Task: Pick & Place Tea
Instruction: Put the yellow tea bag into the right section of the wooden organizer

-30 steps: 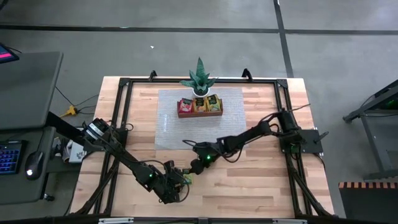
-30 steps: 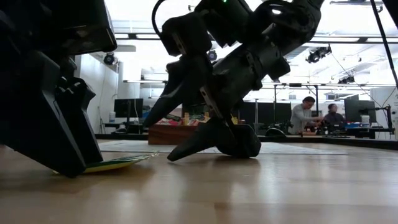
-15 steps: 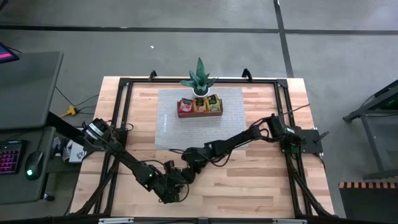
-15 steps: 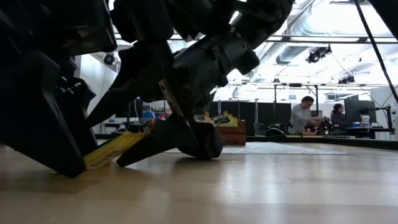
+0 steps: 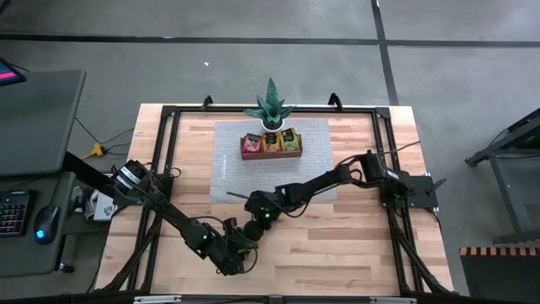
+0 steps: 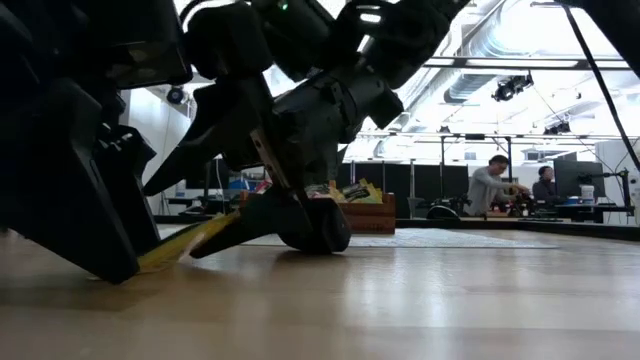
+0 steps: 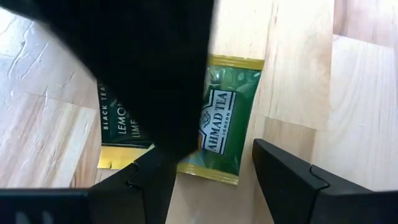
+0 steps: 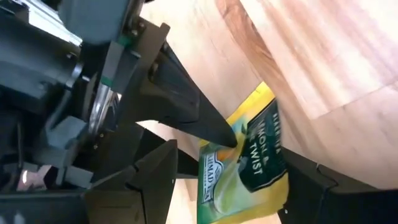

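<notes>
Now that the right gripper (image 5: 256,218) has slid in toward the left gripper (image 5: 243,247), well in front of the tray (image 5: 271,154), the green tea packet (image 7: 219,134) is tipped up on 1 edge. Both grippers stand wide around it, neither clamping; a pinch looks close.

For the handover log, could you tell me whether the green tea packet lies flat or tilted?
Tilted: the low view shows the tea packet slanting up off the table.

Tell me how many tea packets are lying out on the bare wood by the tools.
1 green-and-yellow packet, between the left tool and right tool. Others may be hidden under the arms.
</notes>
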Available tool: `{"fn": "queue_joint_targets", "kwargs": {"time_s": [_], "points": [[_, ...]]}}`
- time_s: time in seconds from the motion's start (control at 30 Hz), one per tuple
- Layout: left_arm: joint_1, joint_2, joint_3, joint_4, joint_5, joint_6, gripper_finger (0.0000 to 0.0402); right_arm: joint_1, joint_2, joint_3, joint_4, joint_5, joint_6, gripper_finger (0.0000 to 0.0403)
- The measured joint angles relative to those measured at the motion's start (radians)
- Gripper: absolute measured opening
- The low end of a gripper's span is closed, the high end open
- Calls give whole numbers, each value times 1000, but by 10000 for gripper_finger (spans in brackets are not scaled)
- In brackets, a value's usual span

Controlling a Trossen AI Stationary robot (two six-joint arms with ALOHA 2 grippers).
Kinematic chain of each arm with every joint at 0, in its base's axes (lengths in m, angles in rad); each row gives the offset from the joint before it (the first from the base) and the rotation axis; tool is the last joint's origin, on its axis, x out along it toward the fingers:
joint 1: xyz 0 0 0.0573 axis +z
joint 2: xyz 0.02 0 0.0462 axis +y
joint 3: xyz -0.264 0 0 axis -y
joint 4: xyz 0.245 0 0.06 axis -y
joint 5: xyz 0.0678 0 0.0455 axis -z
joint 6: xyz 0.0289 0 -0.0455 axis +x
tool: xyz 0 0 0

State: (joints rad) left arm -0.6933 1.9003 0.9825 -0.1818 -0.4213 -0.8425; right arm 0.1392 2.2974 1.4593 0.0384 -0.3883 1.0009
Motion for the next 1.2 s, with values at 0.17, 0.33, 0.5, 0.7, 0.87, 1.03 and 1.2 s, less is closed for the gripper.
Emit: {"fn": "queue_joint_targets", "kwargs": {"time_s": [0.17,0.33,0.5,0.7,0.87,1.03,1.2], "points": [[0,0,0,0,7,0,209,-27,0,0,-17,-60,-21,220],[0,0,0,1,7,0,209,-29,0,1,-43,-90,-46,218],[0,0,0,2,7,0,209,-29,0,1,-52,-90,-52,186],[0,0,0,4,8,0,209,-42,0,0,-52,-129,-57,110],[0,0,0,4,14,0,209,-47,0,-1,-49,-157,-64,39],[-1,0,0,6,15,0,209,-48,0,-3,-45,-175,-82,8],[0,-1,1,6,32,0,209,-48,-18,-3,-60,-185,-112,3]]}}
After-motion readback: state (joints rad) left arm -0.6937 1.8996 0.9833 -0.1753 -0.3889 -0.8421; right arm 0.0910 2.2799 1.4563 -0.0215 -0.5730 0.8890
